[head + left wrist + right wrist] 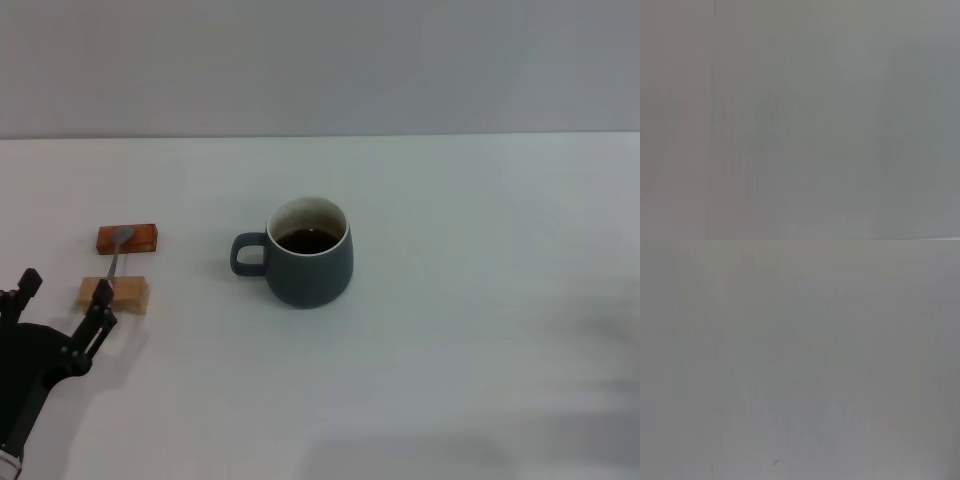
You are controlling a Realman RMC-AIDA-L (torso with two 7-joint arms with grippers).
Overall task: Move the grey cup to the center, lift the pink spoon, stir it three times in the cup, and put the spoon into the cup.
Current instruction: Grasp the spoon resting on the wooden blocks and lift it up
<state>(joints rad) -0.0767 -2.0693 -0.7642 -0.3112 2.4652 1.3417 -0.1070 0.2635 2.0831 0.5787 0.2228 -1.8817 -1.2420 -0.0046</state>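
— What's in front of you, biggest first?

— The white bench (470,330), running back to a pale wall. On it, about in the middle of my head view, the cup (310,252): upright, handle turned to my left, dark liquid inside.

— And your arms?

— Only the left one shows, low at the near left corner. My left pincer (62,300) hangs just above the bench with its two black fingers spread apart, released, nothing between them. One fingertip (100,318) sits right at the near edge of the closer block. My right arm is out of sight, so I can't speak for its pincer.

— Blocks?

— Two small wooden ones, well to the left of the cup. The far block (127,239) is reddish-brown, the near block (113,294) paler. The spoon (115,258) lies bridged across both, metal bowl on the far block, slim handle running down to the near one.

— Anything between the spoon and the cup?

— Bare bench, nothing in the way. The blocks hold the spoon up off the surface, and the cup's handle points toward them.

— The wrist cameras?

— Both show only a plain greyish surface; nothing I can make out.
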